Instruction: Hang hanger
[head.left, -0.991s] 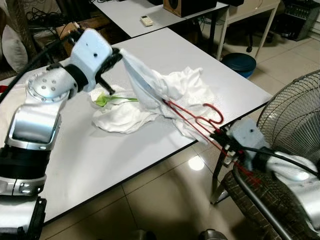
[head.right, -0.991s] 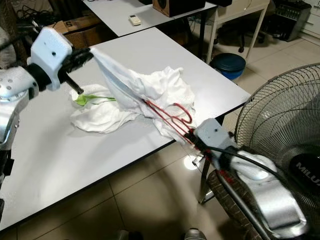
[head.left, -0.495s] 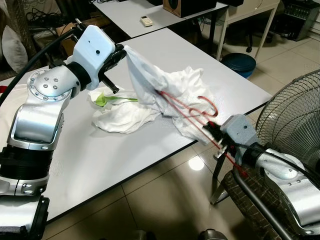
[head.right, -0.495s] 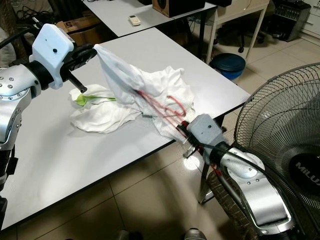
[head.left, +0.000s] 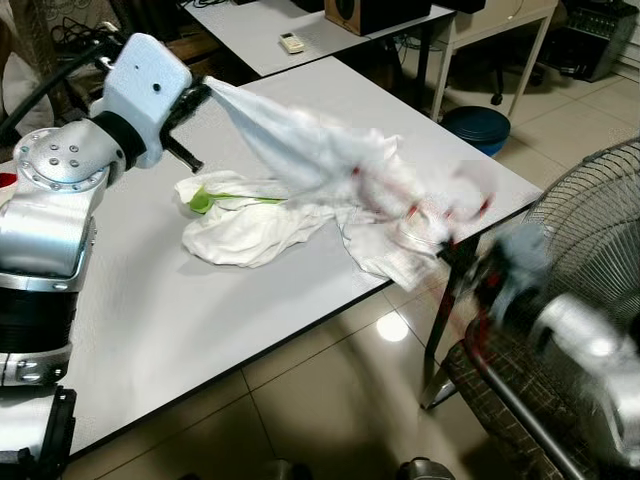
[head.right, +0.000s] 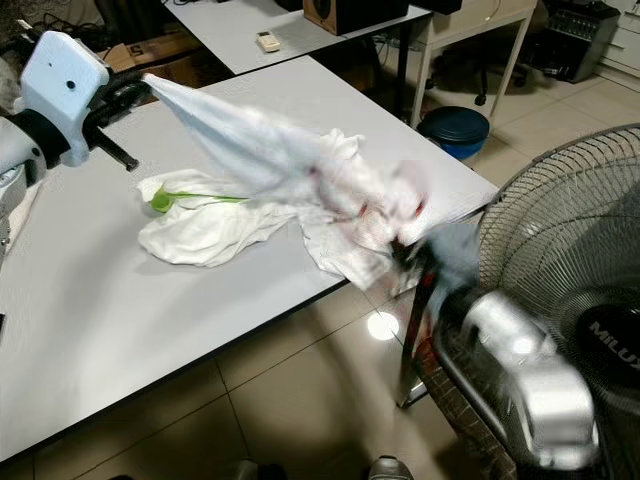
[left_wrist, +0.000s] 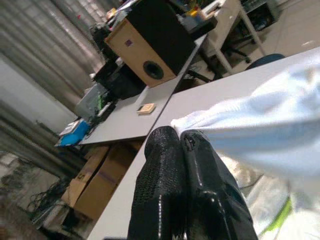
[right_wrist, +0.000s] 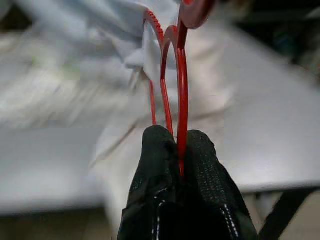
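Two grippers pull a white garment (head.left: 320, 160) between them over a white table (head.left: 180, 310). At the left, the left gripper (left_wrist: 181, 145) is raised above the table's far side, its black fingers (left_wrist: 162, 165) pressed together on a corner of the cloth, as the left wrist view shows. From that pinch the fabric stretches as a taut band down toward the robot's right, its long axis slanting from upper left to lower right. Beneath the band a second heap of white cloth (head.left: 245, 225) lies on the table, with a green piece (head.left: 205, 200) showing at its left end.

Farther right, the red hanger (right_wrist: 175, 75) is tangled in the garment near the table's right edge. In the head views it is a red smear (head.left: 430, 205), blurred by motion, so its exact outline cannot be told there. The right wrist view shows it sharply: thin red wire runs lengthwise out from between the fingertips, away from the gripper and into the white folds, with a curved part at its far end. The right gripper (right_wrist: 179, 137) is clenched on that wire, just off the table's edge.

At the far right stands a floor fan (head.right: 570, 250); the letters "MILUX" (head.right: 610, 338) can be read on its hub. A wooden speaker (left_wrist: 150, 42) sits on another table behind.
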